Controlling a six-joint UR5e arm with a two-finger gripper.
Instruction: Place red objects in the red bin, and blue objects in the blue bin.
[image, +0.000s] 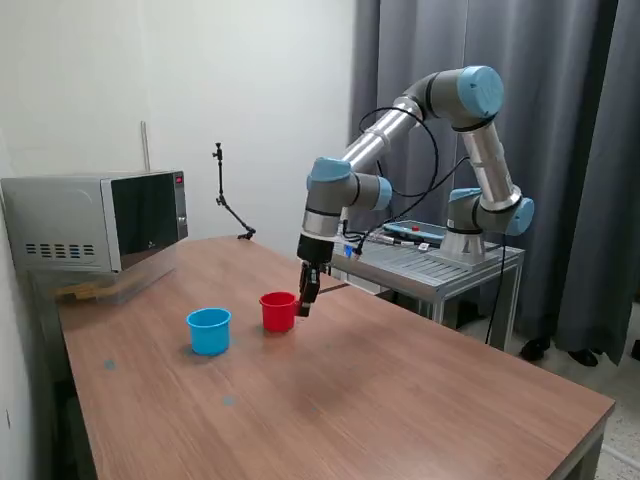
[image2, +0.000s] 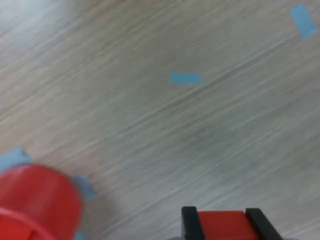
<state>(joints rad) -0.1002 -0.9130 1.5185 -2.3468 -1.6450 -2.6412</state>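
Red cube (image2: 221, 225) is pinched in the claw (image2: 221, 226), just beside the red cup (image2: 37, 200). Centre over the cup's rim, then release low.

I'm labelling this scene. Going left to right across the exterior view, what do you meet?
Microwave → blue cup → red cup → gripper, holding a red cube → metal stand.

A: Colours? Red cup (image: 279, 311) showing solid red, light blue cup (image: 209, 331) plain light blue. Table (image: 400, 380) showing brown wood grain, looking greyer in the wrist view.

B: Black fingers (image2: 189, 223) are showing a red cube (image2: 222, 226) between them. Small blue tape marks (image2: 185, 78) showing on wood. Blurry, so shade is possibly lighter.
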